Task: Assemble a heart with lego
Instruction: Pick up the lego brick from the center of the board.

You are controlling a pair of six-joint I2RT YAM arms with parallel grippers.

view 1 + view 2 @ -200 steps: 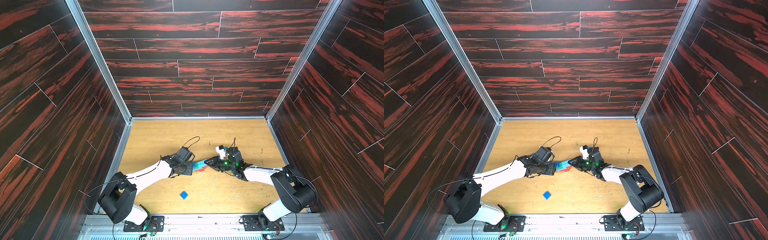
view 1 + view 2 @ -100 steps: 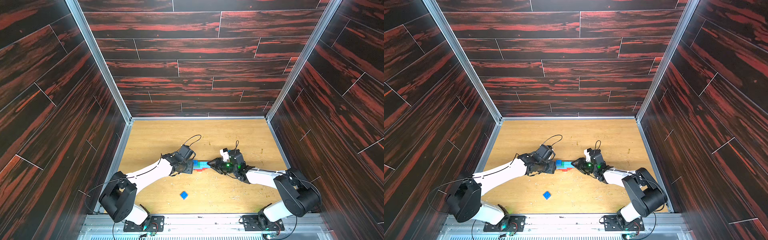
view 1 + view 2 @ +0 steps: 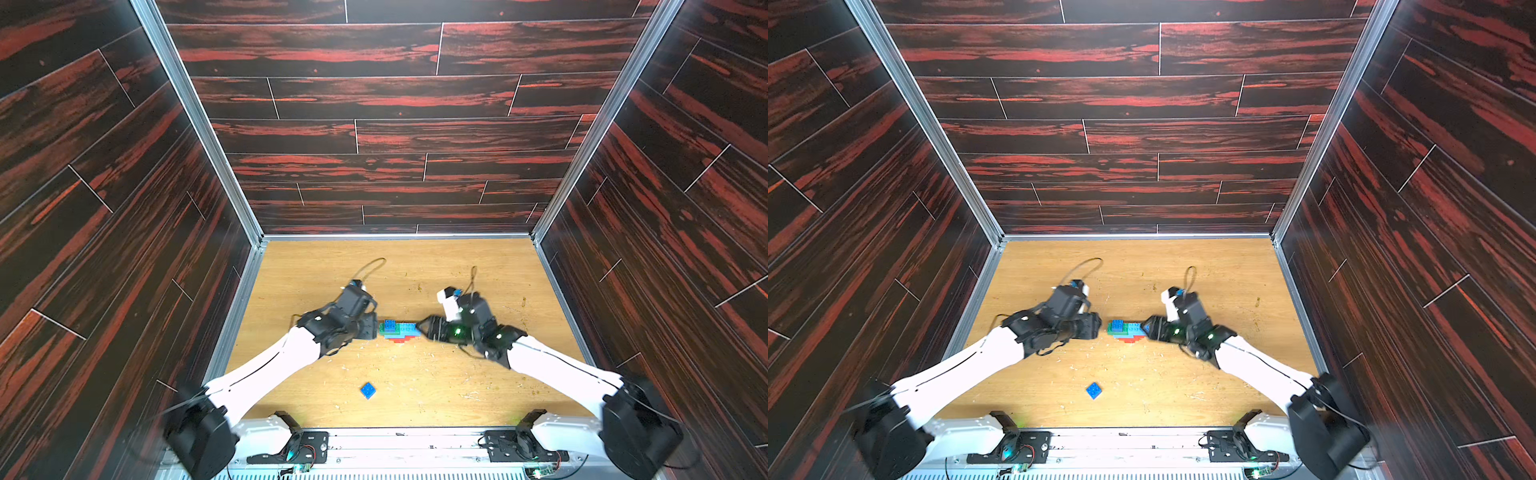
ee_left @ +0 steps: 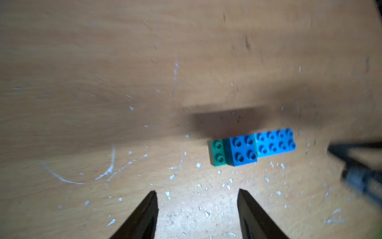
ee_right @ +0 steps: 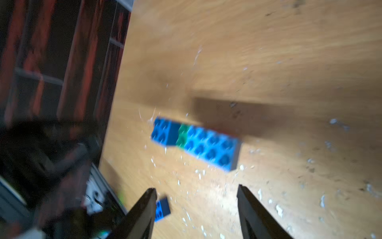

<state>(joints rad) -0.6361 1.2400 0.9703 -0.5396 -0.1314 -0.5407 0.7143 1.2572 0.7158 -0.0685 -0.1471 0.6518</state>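
Left gripper (image 4: 196, 192): jaws apart, empty, just left of the stepped heart-shaped cluster of studded plastic bricks (image 3: 399, 330), not touching. The cluster lies mid-way across the scuffed wooden desk (image 3: 415, 274): green end left, dark blue square on top, light blue to the right, red-orange along the near edge. Right gripper (image 5: 196, 188): jaws apart, empty, just off its right end. Loose dark blue square brick (image 3: 368, 390) lies nearer the arm bases, well apart.

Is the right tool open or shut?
Open: the right tool has its fingers apart, only table between them, holding nothing.
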